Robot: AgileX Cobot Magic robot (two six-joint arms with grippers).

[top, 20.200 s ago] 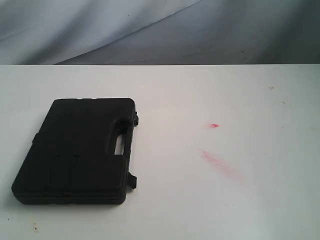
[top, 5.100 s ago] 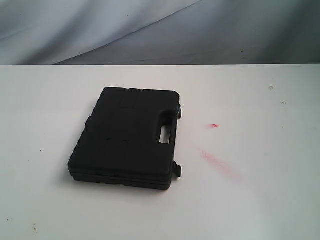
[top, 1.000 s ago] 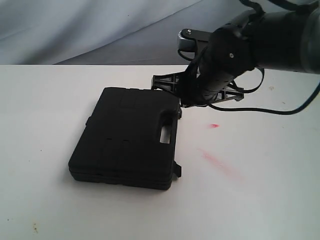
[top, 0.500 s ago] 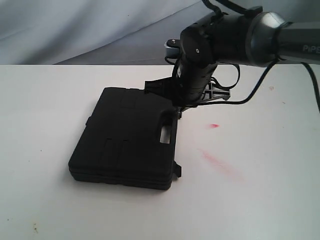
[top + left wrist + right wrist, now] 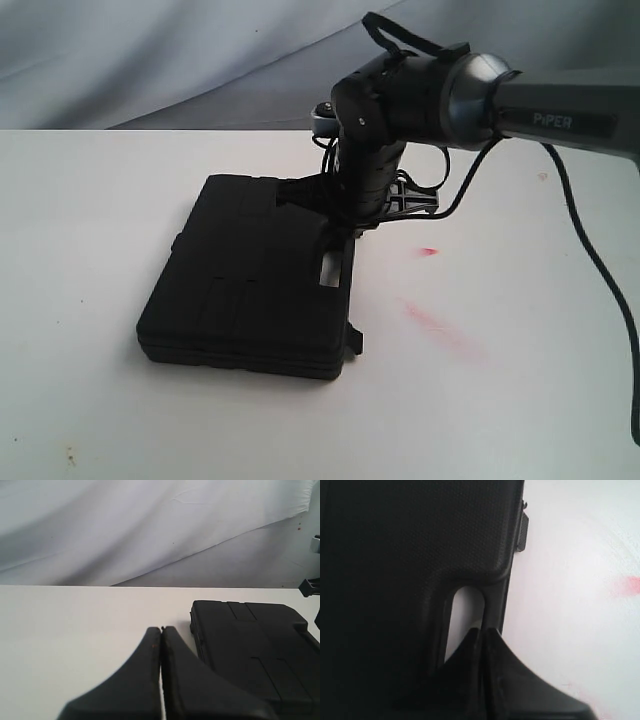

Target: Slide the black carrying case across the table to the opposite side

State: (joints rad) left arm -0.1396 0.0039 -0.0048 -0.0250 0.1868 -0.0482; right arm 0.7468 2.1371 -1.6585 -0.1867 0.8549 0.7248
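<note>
Right end effector [image 5: 482, 630] | tips together at case handle [image 5: 498, 597] | hidden in exterior

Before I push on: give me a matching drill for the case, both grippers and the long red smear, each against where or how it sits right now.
Column 1:
1. black carrying case
2. left gripper
3. right gripper
4. red smear

Column 2:
A. shut, tips at the case's handle
B. on the bare table, out past the handle side of the case
C. lying flat on the tabletop
D. shut, over bare table, apart from the case

Pairs: 1-C, 2-D, 3-A, 4-B
</note>
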